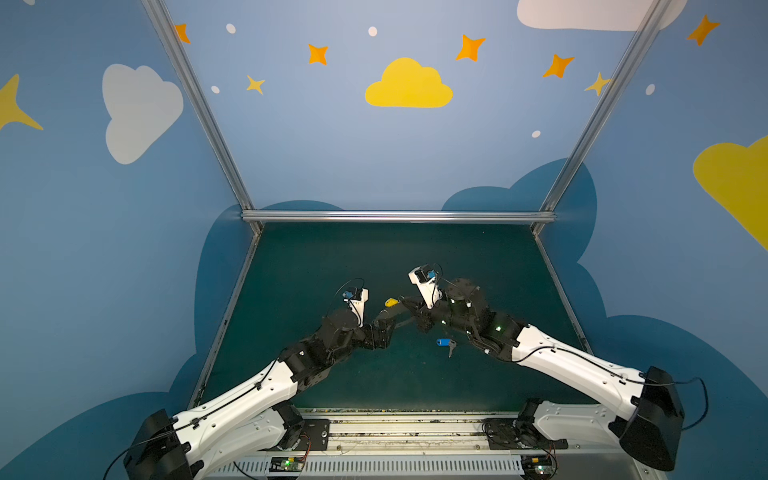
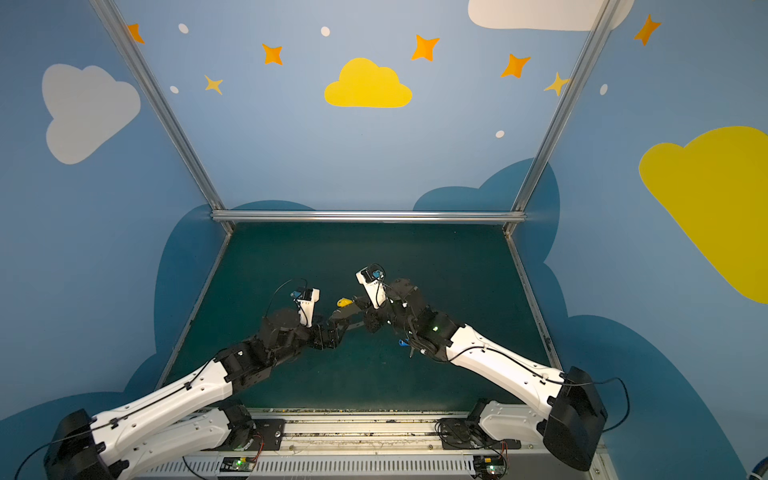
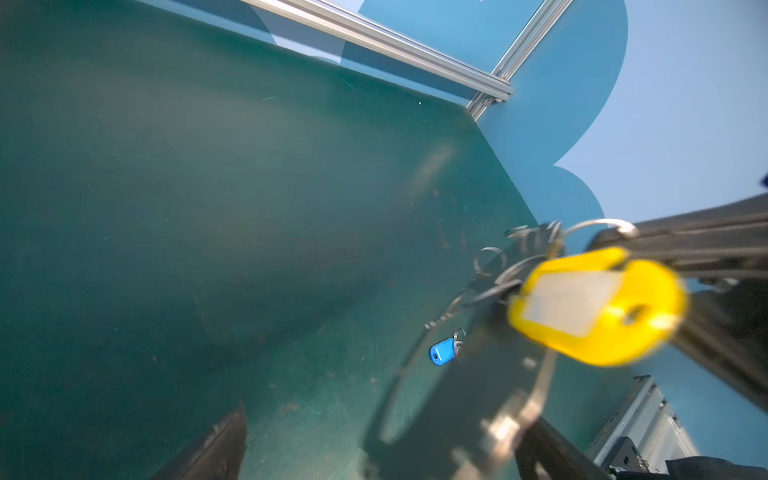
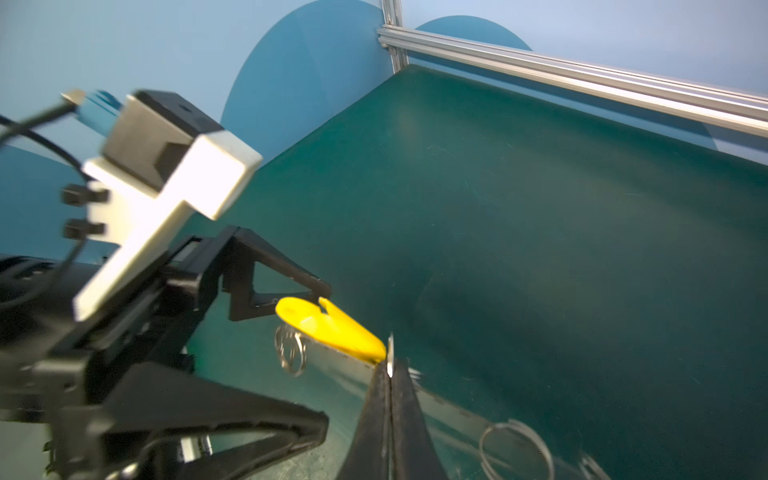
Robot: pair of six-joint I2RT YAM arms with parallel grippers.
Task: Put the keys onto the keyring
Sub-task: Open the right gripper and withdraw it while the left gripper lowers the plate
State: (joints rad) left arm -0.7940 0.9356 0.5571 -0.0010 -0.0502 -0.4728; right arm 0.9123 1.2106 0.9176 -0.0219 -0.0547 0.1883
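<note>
One key of two judged fitted. Above green mat (image 1: 374, 257), keyring plate (image 3: 490, 374) held, clenched in right gripper (image 4: 390, 374). Left gripper (image 4: 322, 355) spread wide, nothing grasped. Yellow-tagged key (image 3: 598, 307) seen against plate by split rings (image 3: 490, 259), apparently threaded. Blue-tagged key (image 1: 444, 343) left lying on mat, yet to be fitted.

Yellow-tagged key (image 3: 598, 305), blue-tagged key (image 1: 444, 342), silver-grey keyring (image 4: 340, 368), dark green tabletop (image 1: 374, 257), blue wall (image 1: 332, 158), yellow cloud (image 1: 409, 85), orange stars (image 1: 470, 48)
</note>
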